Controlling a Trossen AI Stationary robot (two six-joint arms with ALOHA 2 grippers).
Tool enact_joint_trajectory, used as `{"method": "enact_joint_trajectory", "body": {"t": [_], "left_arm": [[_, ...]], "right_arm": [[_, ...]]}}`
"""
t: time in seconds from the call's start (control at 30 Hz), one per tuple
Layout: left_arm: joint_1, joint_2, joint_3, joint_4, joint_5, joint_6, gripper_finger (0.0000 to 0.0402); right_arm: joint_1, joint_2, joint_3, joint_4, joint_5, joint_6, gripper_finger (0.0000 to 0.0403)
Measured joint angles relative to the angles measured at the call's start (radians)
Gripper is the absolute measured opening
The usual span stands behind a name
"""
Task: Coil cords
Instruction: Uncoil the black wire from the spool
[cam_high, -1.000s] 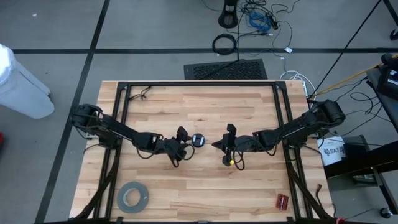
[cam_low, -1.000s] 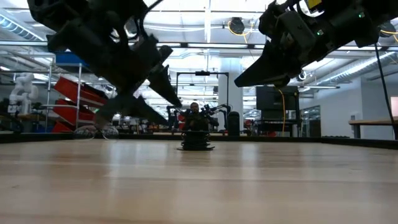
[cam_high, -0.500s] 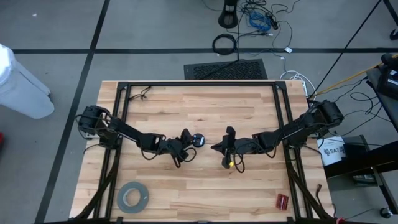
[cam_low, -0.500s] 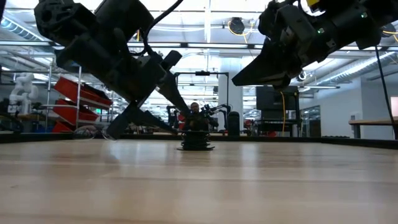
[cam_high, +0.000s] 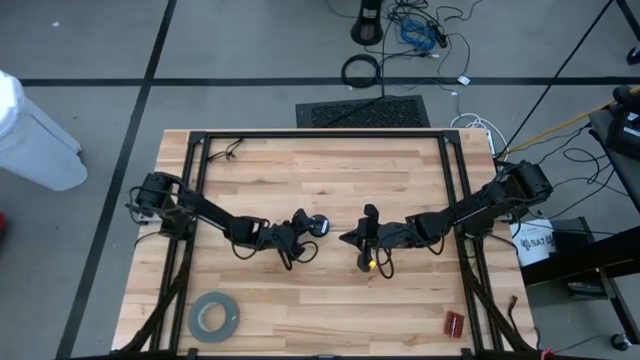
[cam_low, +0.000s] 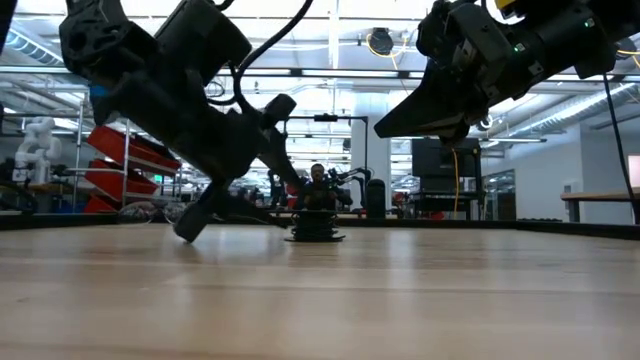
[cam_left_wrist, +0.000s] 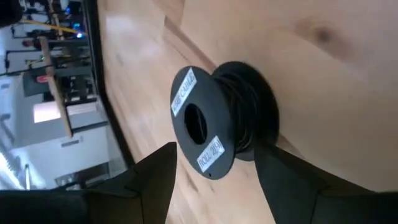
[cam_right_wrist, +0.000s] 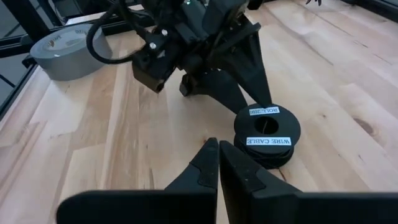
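Note:
The cord is thin dark wire wound on a small black spool (cam_high: 318, 225) with white labels, which stands on one flange at the table's middle (cam_low: 316, 226) (cam_right_wrist: 267, 138). My left gripper (cam_high: 303, 232) is open and tilted, low over the table just left of the spool. In the left wrist view its two fingers flank the spool (cam_left_wrist: 217, 121), and I see no touch. My right gripper (cam_high: 345, 237) is shut with nothing visible in it. It hovers above the table right of the spool (cam_low: 382, 130), its tips (cam_right_wrist: 218, 163) pointing at it.
A wide grey tape roll (cam_high: 214, 317) lies near the front left. A small red object (cam_high: 455, 323) sits at the front right. Black frame rails (cam_high: 195, 190) (cam_high: 462, 190) run along both sides, and a loose dark cable end (cam_high: 232, 150) lies at the far left.
My left gripper has sunk toward the table and moved a little toward the spool, rolling so that one finger now points down near the wood. The spool and my right gripper have kept still.

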Motion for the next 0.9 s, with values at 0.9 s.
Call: {"method": "enact_joint_trajectory", "body": {"t": [0.9], "left_arm": [[-0.006,0.013,0.001,0.034,0.009,-0.007,0.0135]], "right_arm": [[0.001,0.0,0.0,-0.009,0.003,0.0,0.0]]}}
